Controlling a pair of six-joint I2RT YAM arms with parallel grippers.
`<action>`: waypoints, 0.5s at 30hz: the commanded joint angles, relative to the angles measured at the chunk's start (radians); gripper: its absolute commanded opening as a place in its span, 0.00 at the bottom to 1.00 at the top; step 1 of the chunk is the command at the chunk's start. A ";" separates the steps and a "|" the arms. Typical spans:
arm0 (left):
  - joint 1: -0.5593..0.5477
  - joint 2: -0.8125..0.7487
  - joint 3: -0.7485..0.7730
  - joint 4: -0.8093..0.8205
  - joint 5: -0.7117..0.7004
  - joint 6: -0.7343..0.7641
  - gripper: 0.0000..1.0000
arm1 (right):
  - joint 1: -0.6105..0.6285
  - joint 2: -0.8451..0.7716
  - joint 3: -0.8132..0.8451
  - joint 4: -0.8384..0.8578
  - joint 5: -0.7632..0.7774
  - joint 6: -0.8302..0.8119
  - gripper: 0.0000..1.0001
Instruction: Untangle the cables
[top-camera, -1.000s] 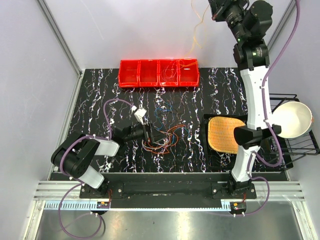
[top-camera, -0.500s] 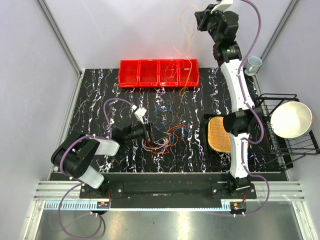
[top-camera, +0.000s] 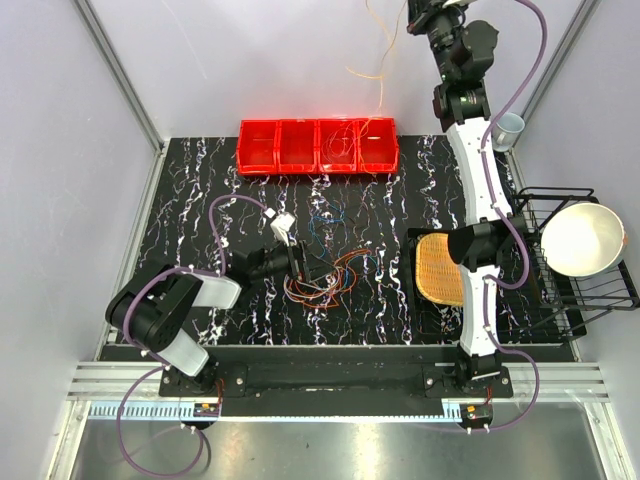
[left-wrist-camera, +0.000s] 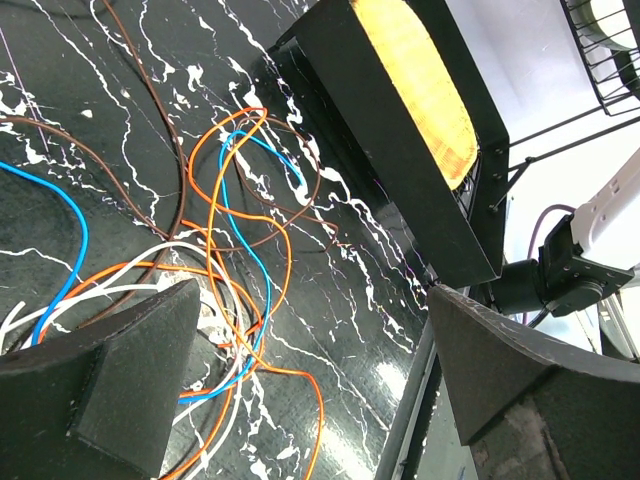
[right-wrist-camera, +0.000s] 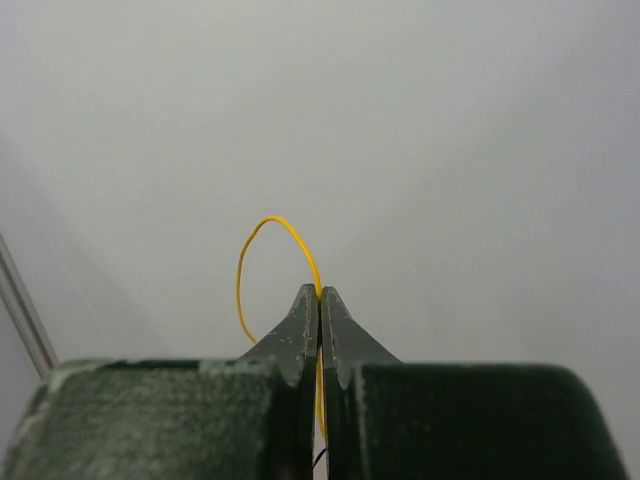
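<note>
A loose tangle of cables (top-camera: 330, 275) in orange, blue, white and brown lies at the table's middle. My left gripper (top-camera: 305, 268) rests low at the tangle's left edge and is open. In the left wrist view its fingers (left-wrist-camera: 130, 380) stand wide apart, with orange cable (left-wrist-camera: 268, 235) and blue cable loops running beside the left one. My right gripper (top-camera: 420, 15) is raised high at the back and is shut on a thin yellow cable (top-camera: 381, 62) that hangs down in the air. The right wrist view shows the yellow cable (right-wrist-camera: 243, 262) pinched at the fingertips (right-wrist-camera: 320, 296).
A red four-compartment bin (top-camera: 258, 146) stands at the back, with thin cables in its two right compartments. A woven yellow plate (top-camera: 445, 268) lies to the right of the tangle. A white bowl (top-camera: 580, 238) sits in a black wire rack. A small cup (top-camera: 508, 127) stands at the back right.
My right arm swung left and rose, lifting the yellow cable so that its lower end now hangs above the red bin. My left arm has not moved.
</note>
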 joint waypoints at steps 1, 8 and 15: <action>-0.003 0.008 0.038 0.031 -0.011 0.018 0.98 | -0.021 -0.053 0.027 0.198 -0.008 0.051 0.00; -0.003 0.014 0.044 0.030 -0.010 0.017 0.98 | -0.031 -0.060 0.033 0.252 -0.022 0.051 0.00; -0.003 0.016 0.044 0.030 -0.008 0.017 0.98 | -0.034 -0.051 0.033 0.318 -0.006 0.035 0.00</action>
